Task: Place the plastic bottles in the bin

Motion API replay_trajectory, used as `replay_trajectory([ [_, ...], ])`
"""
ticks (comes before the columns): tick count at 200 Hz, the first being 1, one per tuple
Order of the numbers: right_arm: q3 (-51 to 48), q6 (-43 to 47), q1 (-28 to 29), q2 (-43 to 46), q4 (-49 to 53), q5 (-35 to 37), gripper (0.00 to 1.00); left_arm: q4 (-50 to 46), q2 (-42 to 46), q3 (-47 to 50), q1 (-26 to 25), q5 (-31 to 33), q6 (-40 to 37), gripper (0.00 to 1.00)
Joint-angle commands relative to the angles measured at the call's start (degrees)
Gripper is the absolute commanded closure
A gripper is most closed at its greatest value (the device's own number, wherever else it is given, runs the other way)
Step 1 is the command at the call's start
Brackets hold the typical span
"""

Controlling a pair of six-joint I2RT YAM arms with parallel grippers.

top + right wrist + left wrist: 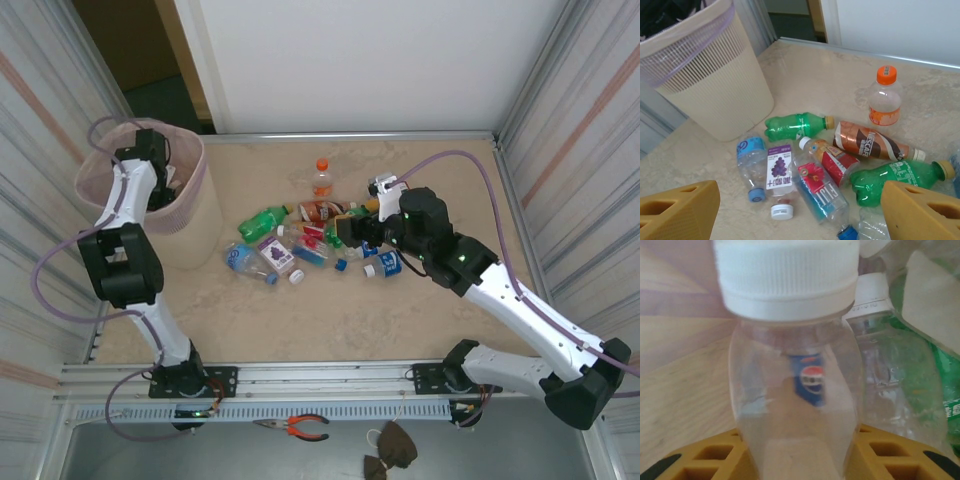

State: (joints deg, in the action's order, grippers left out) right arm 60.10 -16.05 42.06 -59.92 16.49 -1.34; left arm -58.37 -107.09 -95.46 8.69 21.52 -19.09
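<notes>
Nearest us, orange-handled pliers (300,427) lie on the ledge below the arm bases. Beyond them is bare table (320,320), which gives open room for an approach.

Next, the plastic bottles (300,246) lie in a loose heap at mid-table, most on their sides and touching. An orange-capped bottle (321,178) stands upright just behind them. The right gripper (800,200) hovers over the heap, jaws spread wide and empty.

We judge these bottles light, thin-walled and smooth. They would dent under a hard squeeze and roll if nudged, so a hold across the mid-body looks best.

Farthest, at the left, the bin (195,205) stands close to the side wall. Its rim is tall, so each bottle must rise well clear of it. The left gripper (800,467) reaches into the bin's mouth with a clear white-capped bottle (790,390) between its fingers. We cannot tell whether they are pressing or letting go. A green bottle (935,380) lies beside it.
</notes>
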Motion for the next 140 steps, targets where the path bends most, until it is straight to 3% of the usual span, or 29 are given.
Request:
replay_trajectory([
  [1, -0.60, -0.69, -0.41, 0.33, -1.81, -0.72, 0.17, -2.10, -2.70, -0.25, 0.05, -6.67, 0.27, 0.54],
  [42, -0.77, -1.06, -0.45, 0.86, -1.69, -0.81, 0.17, -3.57, -3.67, -0.07, -0.42, -10.52, 0.80, 0.48],
  [100, -0.33, -0.91, -0.49, 2.39, 0.33, 0.61, 0.17, -4.59, 1.67, -2.75, -0.61, -15.71, 2.16, 0.34],
  [140, 0.20, -0.73, -0.73, 2.92, 2.38, 1.60, 0.17, -6.70, 4.87, -5.39, -0.60, -18.03, 3.08, 0.32],
])
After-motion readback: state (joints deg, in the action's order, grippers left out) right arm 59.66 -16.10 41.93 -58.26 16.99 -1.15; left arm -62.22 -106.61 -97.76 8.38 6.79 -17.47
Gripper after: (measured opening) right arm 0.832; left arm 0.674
